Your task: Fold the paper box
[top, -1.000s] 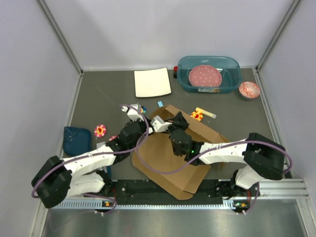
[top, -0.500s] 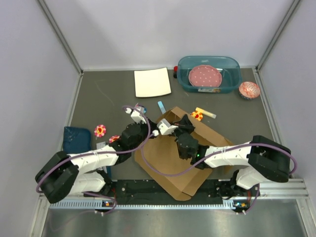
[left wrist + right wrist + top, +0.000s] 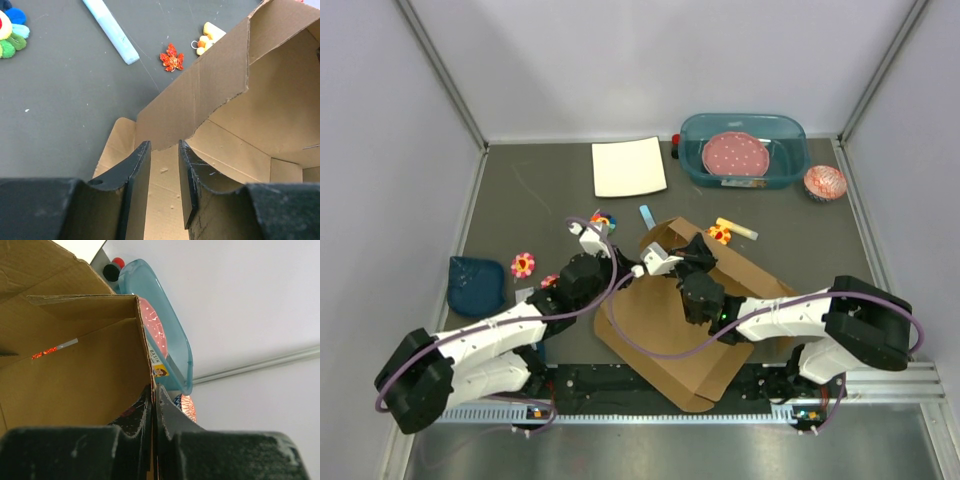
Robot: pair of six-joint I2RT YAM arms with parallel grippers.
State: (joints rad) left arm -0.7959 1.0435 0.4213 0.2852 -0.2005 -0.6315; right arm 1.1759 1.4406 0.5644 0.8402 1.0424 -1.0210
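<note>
Right fingers [image 3: 154, 390] are clamped tight on the paper box [image 3: 660, 335]. A raised cardboard wall is pinched thin between the two pads, and its top corner stands just above the fingertips. Beyond that wall, past the right fingers, sits the teal tub [image 3: 172, 335] with a pink plate [image 3: 155, 330] inside.

Over to the left fingers [image 3: 164, 145]: they're parted, with a narrow gap between them. They hover over the box's flat panel, with the ragged lower edge of an upright flap right at the tips. Whether they touch that edge, I cannot tell. Ahead of them and to the left, on the grey surface [image 3: 75, 95], lies a pale blue stick [image 3: 111, 30], with a small red leaf [image 3: 171, 57] just beside the flap. From above, the box lies open between both sets of fingers, with several walls and flaps standing up around its inside.
</note>
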